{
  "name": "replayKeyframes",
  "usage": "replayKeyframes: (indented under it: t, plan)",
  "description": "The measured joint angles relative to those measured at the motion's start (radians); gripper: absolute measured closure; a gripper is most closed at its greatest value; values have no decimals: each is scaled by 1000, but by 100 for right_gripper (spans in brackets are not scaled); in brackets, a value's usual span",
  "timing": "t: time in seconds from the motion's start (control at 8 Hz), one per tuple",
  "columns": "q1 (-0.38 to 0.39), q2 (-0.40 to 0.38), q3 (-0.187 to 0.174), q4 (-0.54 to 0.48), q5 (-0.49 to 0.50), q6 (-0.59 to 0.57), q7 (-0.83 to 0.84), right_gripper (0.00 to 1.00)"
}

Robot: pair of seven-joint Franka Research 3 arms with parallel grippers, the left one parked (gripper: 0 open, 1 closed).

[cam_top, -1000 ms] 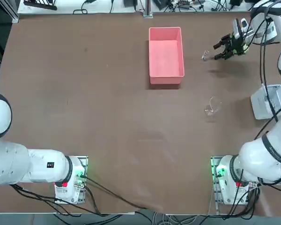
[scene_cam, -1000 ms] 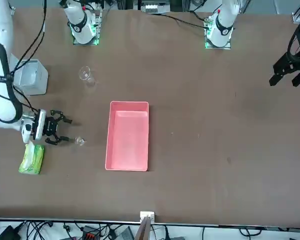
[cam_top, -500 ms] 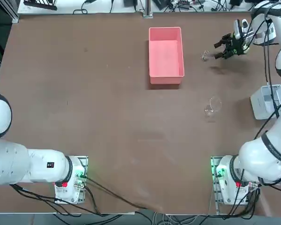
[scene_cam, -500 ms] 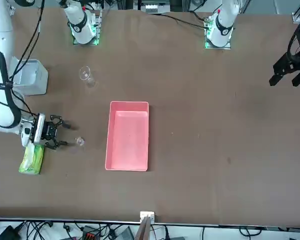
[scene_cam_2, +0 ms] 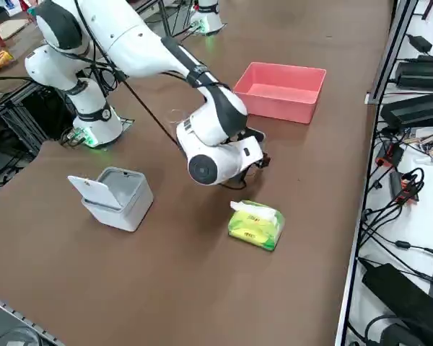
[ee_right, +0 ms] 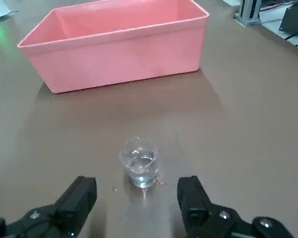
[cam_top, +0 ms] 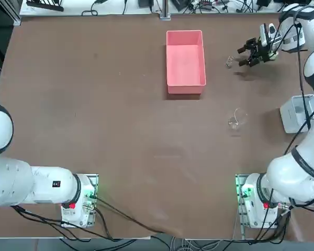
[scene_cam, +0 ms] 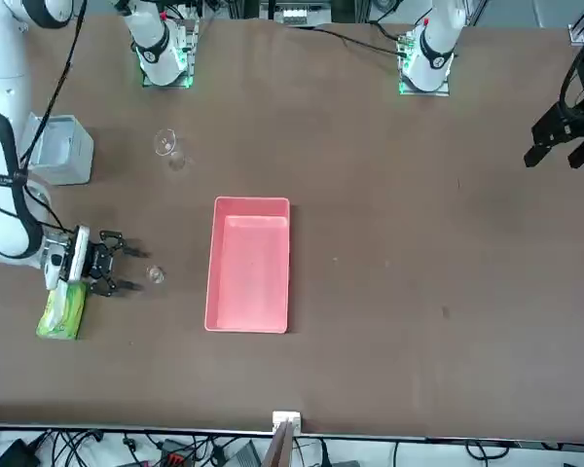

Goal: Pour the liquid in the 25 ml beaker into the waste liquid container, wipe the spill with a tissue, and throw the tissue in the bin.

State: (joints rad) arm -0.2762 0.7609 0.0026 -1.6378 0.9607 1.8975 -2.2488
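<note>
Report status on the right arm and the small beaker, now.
Right gripper open, low over the table, lined up on the 25 ml beaker. Beaker upright, liquid inside, not gripped. Pink box beyond it; nothing between fingers and beaker.

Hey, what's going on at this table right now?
The right arm's hand sits low at the table, open, with the tiny beaker just ahead of its fingers, not gripped. The beaker stands upright with liquid in it, near the pink box. A green tissue pack and a lidded grey bin wait nearby.

Pink box [scene_cam: 248,264], tiny beaker [scene_cam: 156,275] beside open right gripper [scene_cam: 127,269]
</note>
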Motion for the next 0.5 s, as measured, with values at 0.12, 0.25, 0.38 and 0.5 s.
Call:
replayKeyframes:
  t: [0.12,0.25,0.38,0.5]
  plan:
    - [0,5,5,4,10,-2,-11,0]
    - [1,11,13,6,20,-2,-21,0]
    - [2,21,18,13,26,-2,-32,0]
    - [3,36,20,25,31,-2,-40,0]
